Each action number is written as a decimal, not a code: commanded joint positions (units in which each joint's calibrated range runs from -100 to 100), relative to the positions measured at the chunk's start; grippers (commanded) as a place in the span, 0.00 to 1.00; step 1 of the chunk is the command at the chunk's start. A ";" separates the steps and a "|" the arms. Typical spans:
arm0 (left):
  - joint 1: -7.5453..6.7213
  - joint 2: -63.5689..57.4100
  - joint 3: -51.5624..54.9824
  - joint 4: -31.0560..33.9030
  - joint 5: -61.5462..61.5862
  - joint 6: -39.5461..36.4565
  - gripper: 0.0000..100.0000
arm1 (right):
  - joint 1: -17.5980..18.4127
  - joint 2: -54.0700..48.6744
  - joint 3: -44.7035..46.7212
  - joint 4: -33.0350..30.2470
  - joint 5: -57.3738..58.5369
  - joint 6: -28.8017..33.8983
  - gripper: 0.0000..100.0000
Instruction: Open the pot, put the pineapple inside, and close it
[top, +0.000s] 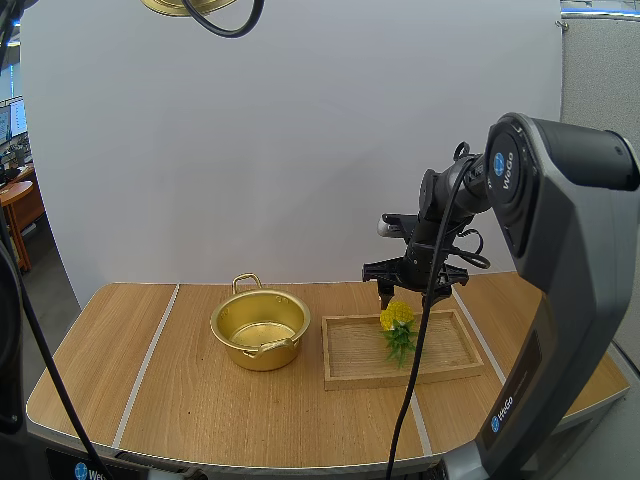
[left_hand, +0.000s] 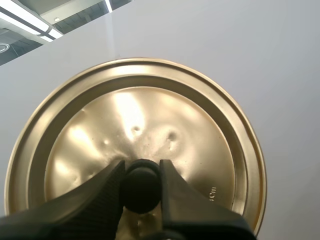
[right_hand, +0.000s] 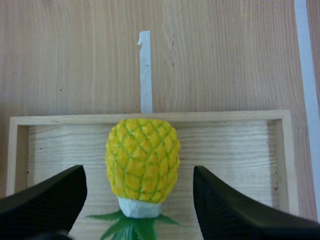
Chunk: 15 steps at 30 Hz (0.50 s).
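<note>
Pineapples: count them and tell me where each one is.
1. The pineapple lies in the wooden tray, right of the open pot, between the right gripper's open fingers. The pot looks empty, so none seems hidden.

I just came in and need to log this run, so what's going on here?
The left hand holds the lid by its knob, high above the table, so the pot stands open and empty. The right hand is open over the tray, a finger on either side of the pineapple lying in it, not yet gripping it.
</note>
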 joint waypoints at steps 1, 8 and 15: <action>-0.17 -0.19 -0.34 0.64 -2.06 -0.54 0.00 | -0.20 1.10 -1.47 -0.49 -0.79 0.02 1.00; -0.17 -0.19 -0.34 0.64 -2.06 -0.54 0.00 | -0.20 4.47 -3.77 -0.49 -1.40 0.02 1.00; -0.17 -0.19 -0.34 0.64 -2.06 -0.54 0.00 | -0.20 8.50 -5.40 -0.49 -2.55 0.02 1.00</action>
